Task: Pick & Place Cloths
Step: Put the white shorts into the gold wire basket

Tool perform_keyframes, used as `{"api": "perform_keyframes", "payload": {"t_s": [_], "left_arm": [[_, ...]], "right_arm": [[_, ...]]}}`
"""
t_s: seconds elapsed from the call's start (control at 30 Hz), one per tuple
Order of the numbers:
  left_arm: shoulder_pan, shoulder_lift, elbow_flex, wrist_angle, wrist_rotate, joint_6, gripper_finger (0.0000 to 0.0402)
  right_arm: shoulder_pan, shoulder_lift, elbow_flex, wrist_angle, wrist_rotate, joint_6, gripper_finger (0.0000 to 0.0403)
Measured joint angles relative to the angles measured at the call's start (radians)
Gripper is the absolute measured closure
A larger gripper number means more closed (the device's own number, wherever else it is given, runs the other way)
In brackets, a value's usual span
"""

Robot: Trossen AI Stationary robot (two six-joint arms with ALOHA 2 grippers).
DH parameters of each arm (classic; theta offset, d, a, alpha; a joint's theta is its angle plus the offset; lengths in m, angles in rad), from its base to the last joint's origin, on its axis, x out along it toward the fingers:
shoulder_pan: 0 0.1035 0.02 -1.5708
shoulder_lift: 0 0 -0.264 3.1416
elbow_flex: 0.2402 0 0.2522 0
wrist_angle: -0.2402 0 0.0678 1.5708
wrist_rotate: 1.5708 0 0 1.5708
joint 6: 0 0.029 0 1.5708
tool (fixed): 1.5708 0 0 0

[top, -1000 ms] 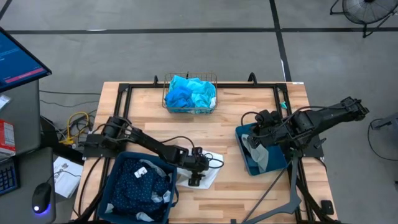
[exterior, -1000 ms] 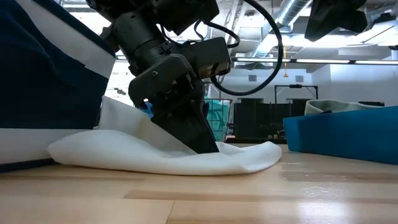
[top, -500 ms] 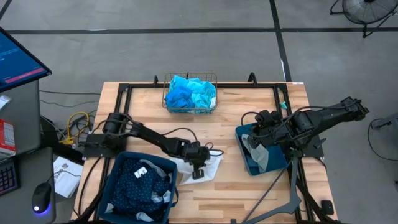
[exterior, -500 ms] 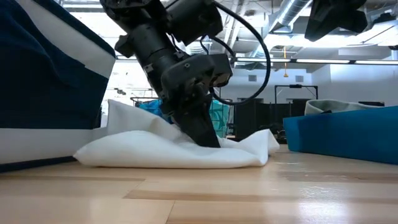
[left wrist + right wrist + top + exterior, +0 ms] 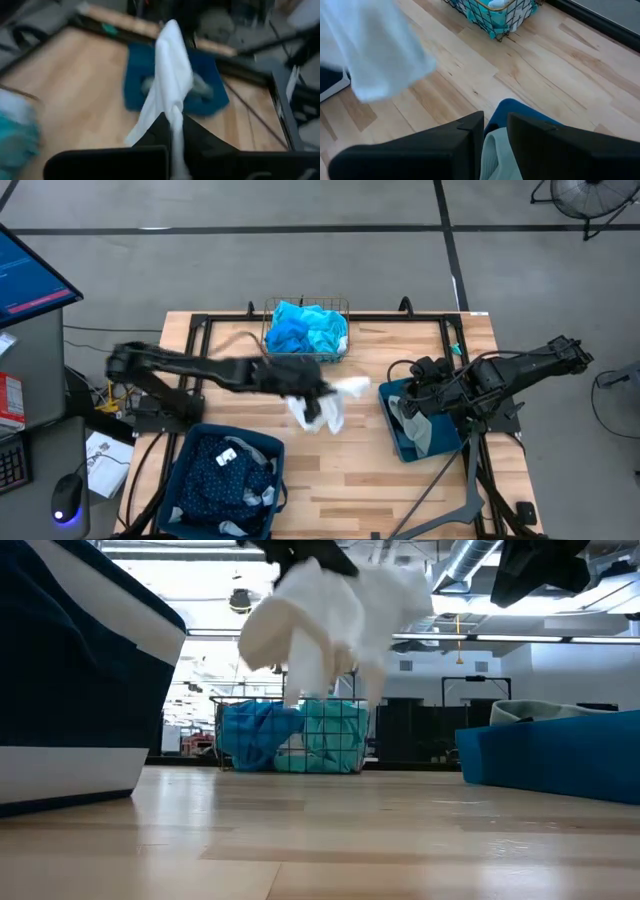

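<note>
On my left side, the dark teal bin (image 5: 226,480) at the near edge of the surface (image 5: 400,490) holds the navy dotted cloth (image 5: 222,465) with some grey and white fabric heaped beside it. My left jaws (image 5: 312,392) are clenched on the white cloth (image 5: 325,405), which I hold in the air above the middle of the surface, between the gold wire basket (image 5: 306,332) and the right-hand bin (image 5: 405,442). The cloth hangs down from my grip with its long axis near vertical, bunched at the top and trailing in loose folds; in the low view its lowest folds (image 5: 320,650) are clear of the wood, and in my left wrist view it streams forward past my fingers (image 5: 159,131) toward the right-hand bin (image 5: 205,100). The basket, at the far edge of the surface, is filled with turquoise and bright blue cloths (image 5: 305,328). Further right, my right jaws (image 5: 412,402) wait over the right-hand bin, which holds a pale grey-blue cloth (image 5: 412,425); my right wrist view shows the two fingers (image 5: 465,145) set a little apart with nothing gripped between them, directly above that cloth (image 5: 492,157).
</note>
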Motion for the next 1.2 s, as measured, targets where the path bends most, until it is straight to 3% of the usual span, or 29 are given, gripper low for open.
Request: {"api": "perform_keyframes", "payload": {"t_s": [0.27, 0.5, 0.73, 0.87, 0.97, 1.2], "left_arm": [[0.175, -0.216, 0.0, -0.005, -0.027, 0.142, 0.0401], [0.395, -0.258, -0.001, 0.006, -0.035, 0.309, 0.0402], [0.602, -0.17, 0.0, 0.008, -0.026, 0.387, 0.0401], [0.666, -0.085, 0.0, 0.004, 0.073, 0.342, 0.0401], [0.658, -0.018, 0.0, 0.004, 0.142, 0.33, 0.0401], [0.571, 0.134, 0.001, -0.016, 0.16, 0.321, 0.0401]], "right_arm": [[-0.003, 0.0, 0.0, 0.0, 0.0, -0.006, 0.0321], [-0.003, 0.0, 0.0, 0.011, 0.001, -0.001, 0.0321], [-0.002, 0.0, 0.0, 0.034, 0.004, 0.046, 0.0321], [-0.002, 0.0, 0.0, 0.035, 0.005, 0.065, 0.0321], [-0.002, 0.0, 0.0, 0.035, 0.005, 0.081, 0.0321], [-0.002, 0.0, 0.0, 0.039, 0.005, 0.09, 0.0321]]}}
